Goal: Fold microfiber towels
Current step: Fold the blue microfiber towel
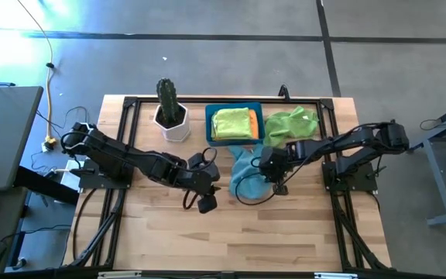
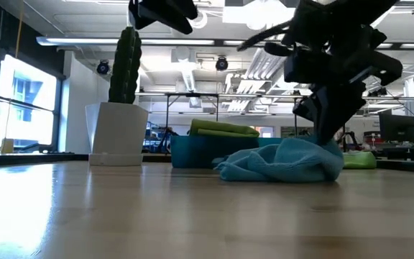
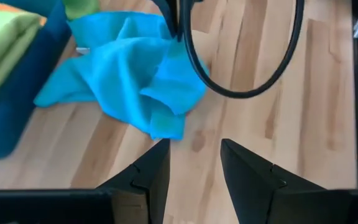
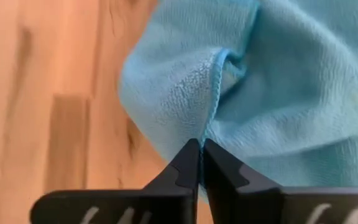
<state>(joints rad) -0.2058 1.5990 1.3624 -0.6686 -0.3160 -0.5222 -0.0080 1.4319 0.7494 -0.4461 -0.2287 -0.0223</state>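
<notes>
A light blue towel [image 1: 246, 175] lies crumpled on the wooden table, just in front of the blue bin [image 1: 210, 125]. My right gripper [image 4: 202, 144] comes down on the near right end of the towel's heap [image 2: 279, 162] and is shut on it. My left gripper [image 3: 194, 146] hovers open above bare wood to the left of the towel [image 3: 135, 74], nothing between its fingers. In the bin lie a folded lime green towel [image 1: 228, 122] and an orange one beside it. Another lime green towel [image 1: 291, 124] lies bunched on the table to the right of the bin. My right gripper pinches the light blue towel's stitched hem [image 4: 211, 118] between its two fingertips, at the heap's near right side. The fingers slant down from above, coming from the table's right. The towel stays slack and rumpled on the table [image 2: 264, 169].
A cactus in a white pot [image 1: 171, 115] stands at the far left of the bin. A black cable loop [image 3: 247, 74] from the right arm hangs over the wood near the towel. The near half of the table [image 1: 231, 240] is bare wood.
</notes>
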